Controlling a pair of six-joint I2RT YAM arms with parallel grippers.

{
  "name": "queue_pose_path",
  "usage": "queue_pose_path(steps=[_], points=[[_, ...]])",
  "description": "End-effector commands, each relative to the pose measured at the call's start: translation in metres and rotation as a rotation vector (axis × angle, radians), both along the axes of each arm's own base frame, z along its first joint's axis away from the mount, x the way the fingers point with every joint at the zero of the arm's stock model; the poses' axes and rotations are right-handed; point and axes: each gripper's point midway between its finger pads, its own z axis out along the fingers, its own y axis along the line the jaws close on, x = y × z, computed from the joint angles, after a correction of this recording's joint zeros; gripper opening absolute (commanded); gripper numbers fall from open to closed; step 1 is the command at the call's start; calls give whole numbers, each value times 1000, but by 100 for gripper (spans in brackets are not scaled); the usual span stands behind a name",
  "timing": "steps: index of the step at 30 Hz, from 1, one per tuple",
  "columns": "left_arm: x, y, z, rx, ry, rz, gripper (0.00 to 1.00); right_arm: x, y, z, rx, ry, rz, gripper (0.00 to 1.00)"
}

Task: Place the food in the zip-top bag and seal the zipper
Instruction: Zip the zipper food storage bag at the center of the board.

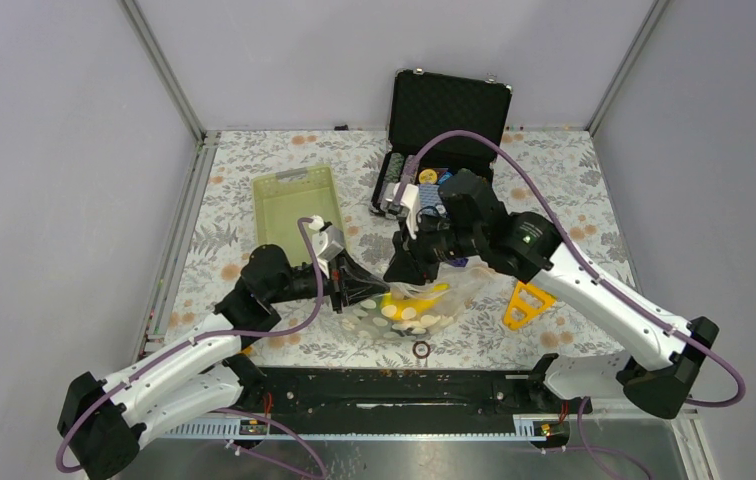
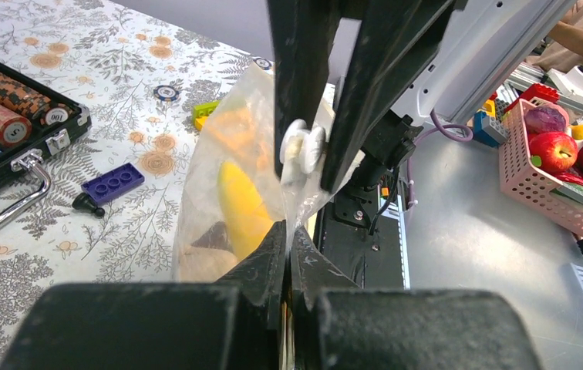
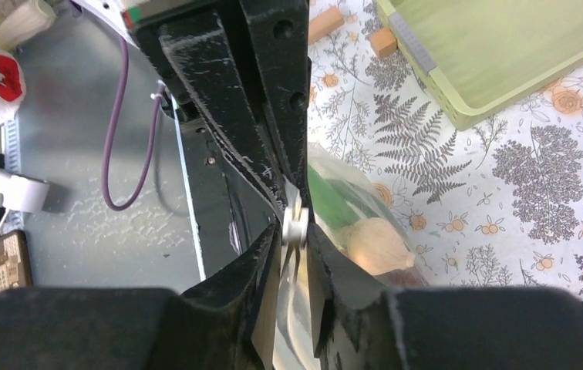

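Left wrist view, one zip-top bag (image 2: 200, 181), one banana (image 2: 242, 208) inside

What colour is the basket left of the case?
The basket is lime green; the top view shows it best.

Grn basket (image 1: 297, 200) — chip case (image 1: 449, 110) (open)
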Motion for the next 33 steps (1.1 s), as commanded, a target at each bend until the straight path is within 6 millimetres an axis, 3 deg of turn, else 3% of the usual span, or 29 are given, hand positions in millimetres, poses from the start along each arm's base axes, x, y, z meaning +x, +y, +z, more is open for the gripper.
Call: queue_pose_path(steps=[1,8,23,24,29,33], points=[[-2,-1,10,-21,-20,-23,0,4,-4,30,103,-59,-53,27],[-3,0,11,-25,-24,-24,0,4,0,37,150,-50,-75,39],[-6,0,14,-33,-28,-43,0,10,14,26,122,-24,-36,43],[-6,0,14,-32,-27,-42,0,10,15,26,124,-24,-34,42],[-5,-1,16,-35,-32,-38,0,4,16,28,135,-2,-5,11],[-2,-1,18,-38,-30,-25,3,-2,16,30,146,8,22,1]])
